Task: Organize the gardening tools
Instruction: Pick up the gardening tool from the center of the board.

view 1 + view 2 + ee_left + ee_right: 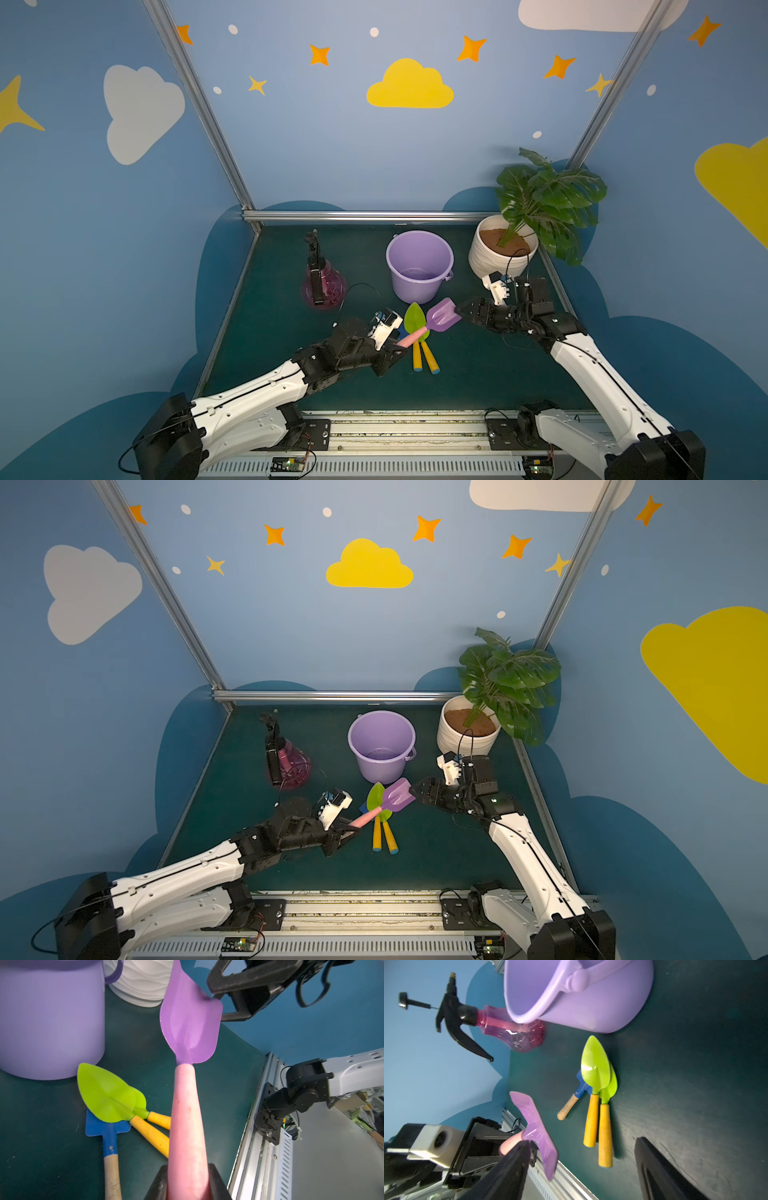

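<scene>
Back of mat (478, 374), lilac bucket (415, 286): I see it upright, empty.
Spray bottle (324, 286): upright beside it.
Left gripper (397, 349): clamped on pink handle of scoop (442, 318).
Right gripper (461, 311): jaws wide, one finger (508, 1169) by scoop blade.
Trowels (413, 318), spade (108, 1128): overlapping before bucket.

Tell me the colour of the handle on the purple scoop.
Pink. The handle of the purple scoop shows best in the left wrist view.

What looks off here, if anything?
Nothing spilled or broken. The purple scoop is off the table, gripped at its pink handle by the left hand, blade tip inside the open right hand. Two green trowels and the blue spade lie overlapped beside the lilac bucket.
</scene>
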`<state>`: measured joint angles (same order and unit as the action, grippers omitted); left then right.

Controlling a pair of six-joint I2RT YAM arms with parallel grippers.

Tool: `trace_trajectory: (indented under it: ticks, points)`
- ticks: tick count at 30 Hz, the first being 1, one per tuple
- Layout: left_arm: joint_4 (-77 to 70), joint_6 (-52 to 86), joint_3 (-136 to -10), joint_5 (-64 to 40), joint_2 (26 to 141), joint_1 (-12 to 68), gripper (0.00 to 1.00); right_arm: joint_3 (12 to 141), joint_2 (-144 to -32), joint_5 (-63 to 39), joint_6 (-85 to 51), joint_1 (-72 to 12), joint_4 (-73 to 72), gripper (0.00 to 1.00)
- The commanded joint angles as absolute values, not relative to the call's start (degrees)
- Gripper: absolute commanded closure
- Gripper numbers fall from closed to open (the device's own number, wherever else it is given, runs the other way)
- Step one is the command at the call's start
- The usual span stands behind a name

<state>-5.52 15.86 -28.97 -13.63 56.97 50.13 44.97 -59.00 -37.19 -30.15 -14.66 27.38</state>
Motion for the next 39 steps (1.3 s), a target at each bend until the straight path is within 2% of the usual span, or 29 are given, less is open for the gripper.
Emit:
trace_trajectory:
  ticks: [1, 8, 14, 22, 24, 27, 33, 36, 39]
  points:
    - [-9.91, 15.86, -28.44, -17.04, 55.66, 49.84, 0.97, 43.99, -59.62, -44.81, -31.97, -14.32, 22.82, 0.25]
    - [-10.59, 15.89, -28.38, -18.17, 55.8, 49.81, 0.97, 43.6, -60.79, -49.65, -32.89, -14.26, 19.61, 0.48]
    - [-10.37, 15.9, -28.64, -17.78, 56.52, 49.86, 0.97, 43.51, -60.98, -49.83, -32.74, -14.32, 19.6, 0.68]
    - [-10.22, 15.64, -29.58, -17.49, 58.24, 49.81, 0.96, 43.98, -62.02, -51.48, -32.09, -14.37, 19.39, 0.89]
    - [-10.04, 15.77, -29.74, -16.89, 58.51, 49.75, 0.89, 44.24, -62.36, -51.43, -31.28, -14.39, 19.81, 0.93]
    - [-9.73, 16.11, -29.88, -15.91, 58.55, 49.63, 0.74, 45.09, -63.05, -51.55, -29.55, -14.33, 20.81, 1.0]
    - [-8.39, 17.0, -29.24, -10.92, 56.63, 49.38, 0.4, 49.13, -64.49, -47.87, -26.59, -14.41, 24.59, 1.0]
    - [-7.26, 17.61, -28.89, -8.16, 54.82, 49.23, 0.32, 53.22, -65.18, -42.87, -23.17, -14.56, 29.08, 1.0]
    - [-5.96, 18.27, -28.27, -4.4, 52.43, 49.16, 0.29, 57.6, -65.55, -37.2, -20.35, -15.26, 32.34, 1.0]
